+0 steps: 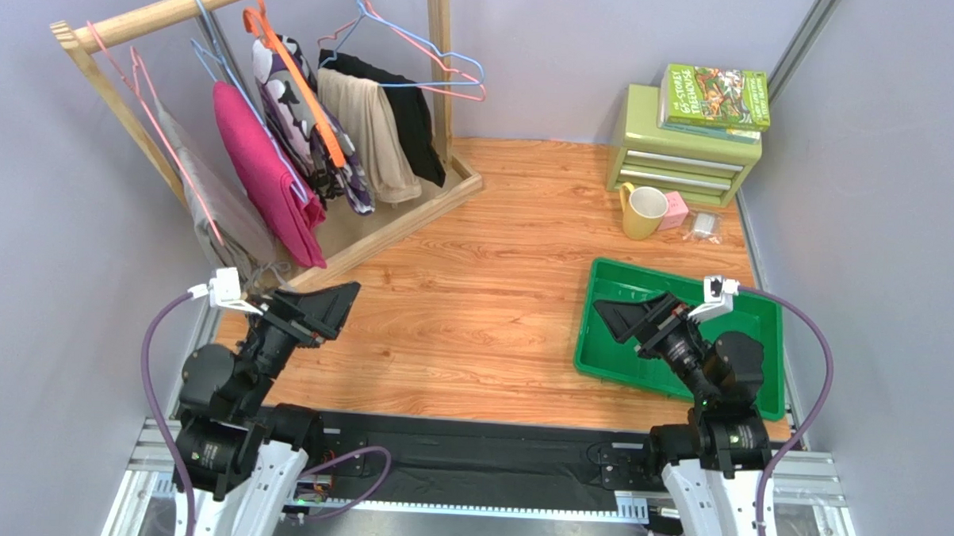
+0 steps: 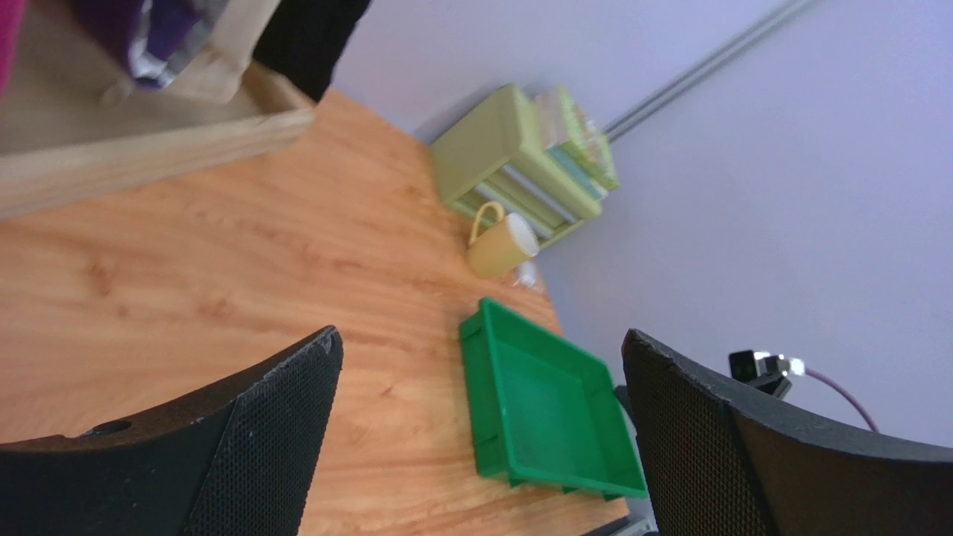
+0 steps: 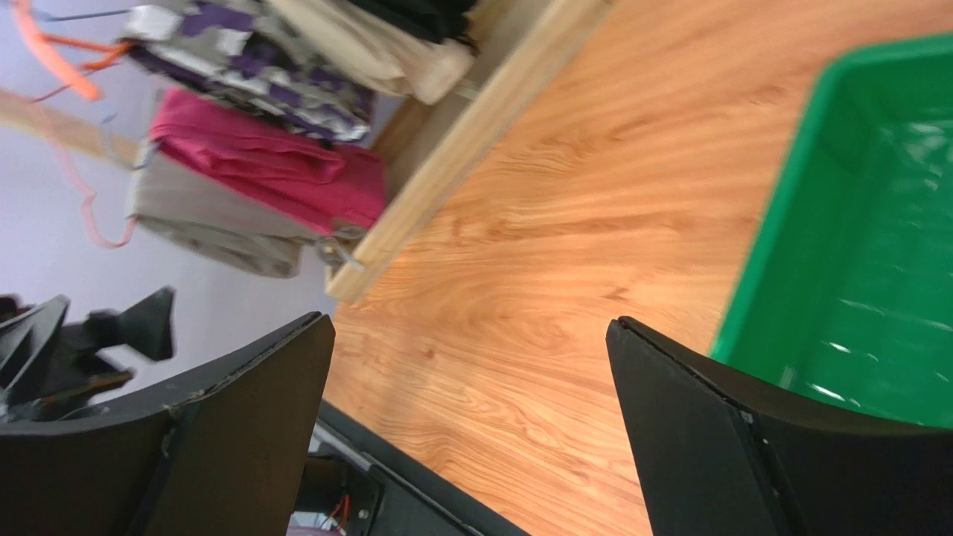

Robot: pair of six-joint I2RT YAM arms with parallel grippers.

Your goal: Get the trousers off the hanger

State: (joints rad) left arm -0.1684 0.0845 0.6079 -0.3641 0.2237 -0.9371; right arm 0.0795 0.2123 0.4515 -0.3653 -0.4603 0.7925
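Observation:
The magenta pink trousers (image 1: 265,171) hang folded over a hanger on the wooden rack (image 1: 169,13) at the back left. The purple, white and black camouflage trousers (image 1: 302,125) hang beside them on an orange hanger (image 1: 295,77). Both pairs show in the right wrist view, pink (image 3: 269,168) and camouflage (image 3: 246,61). My left gripper (image 1: 325,308) is open and empty, high over the table in front of the rack's base. My right gripper (image 1: 629,319) is open and empty over the left part of the green tray (image 1: 681,382).
A beige garment (image 1: 367,133) and a black garment (image 1: 410,111) hang further right on the rack. A grey garment hangs at its left. A green drawer box (image 1: 683,150) with books, a yellow mug (image 1: 642,211) and small items stand at the back right.

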